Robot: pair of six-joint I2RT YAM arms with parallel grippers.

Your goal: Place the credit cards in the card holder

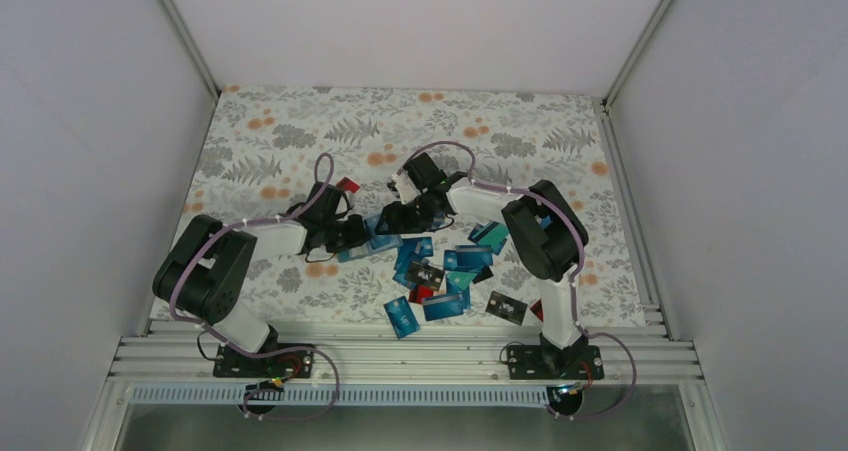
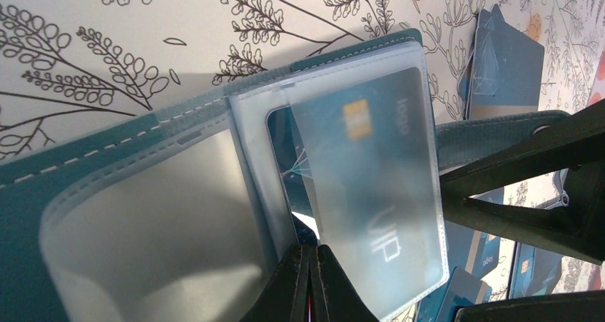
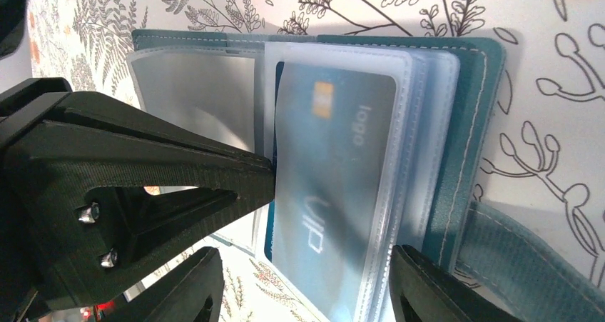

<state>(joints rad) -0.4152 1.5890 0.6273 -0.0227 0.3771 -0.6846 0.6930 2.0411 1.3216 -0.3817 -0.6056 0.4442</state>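
Observation:
The teal card holder (image 1: 379,239) lies open on the floral cloth between my two grippers, its cover (image 2: 71,165) (image 3: 474,86) flat and its clear sleeves fanned up. One blue credit card (image 2: 371,165) (image 3: 335,165) with a gold chip sits inside a sleeve. My left gripper (image 2: 312,275) (image 1: 354,233) is shut, its tips against the fold of the sleeves, with thin clear sleeve pinched between them. My right gripper (image 3: 310,286) (image 1: 396,219) is open and straddles the near end of the sleeve stack. Its right finger (image 3: 428,283) is by the sleeves' edge. More credit cards (image 1: 455,266) lie loose to the right.
The holder's strap with its snap (image 2: 499,133) (image 3: 528,265) trails off to one side. A red card (image 1: 347,184) lies behind the left arm. A blue card (image 1: 400,316) and a black one (image 1: 506,307) rest near the front rail. Walls enclose the table.

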